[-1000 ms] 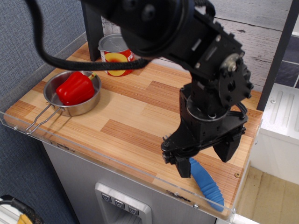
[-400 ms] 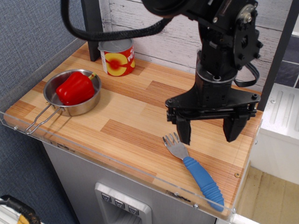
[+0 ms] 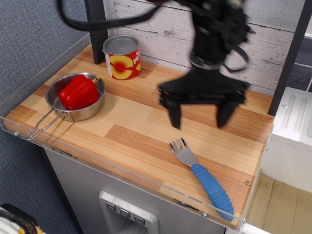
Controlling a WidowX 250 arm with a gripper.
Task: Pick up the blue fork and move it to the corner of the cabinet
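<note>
The blue fork [image 3: 207,181] lies flat on the wooden top of the cabinet [image 3: 141,126], near the front right corner [image 3: 239,207]. Its tines point up and left, and its ribbed blue handle reaches toward the acrylic rim. My gripper [image 3: 199,117] hangs above the top, behind the fork and clear of it. Its jaws are spread wide and hold nothing. The arm is blurred from motion.
A steel pan [image 3: 78,100] with a red bell pepper [image 3: 77,91] sits at the left, its wire handle pointing to the front edge. A yellow and red can [image 3: 122,57] stands at the back left. A dark post [image 3: 287,53] rises at the right.
The gripper has let go of the fork near the front right corner, then lifted and moved back and left. The fork has stayed where it was set down.
</note>
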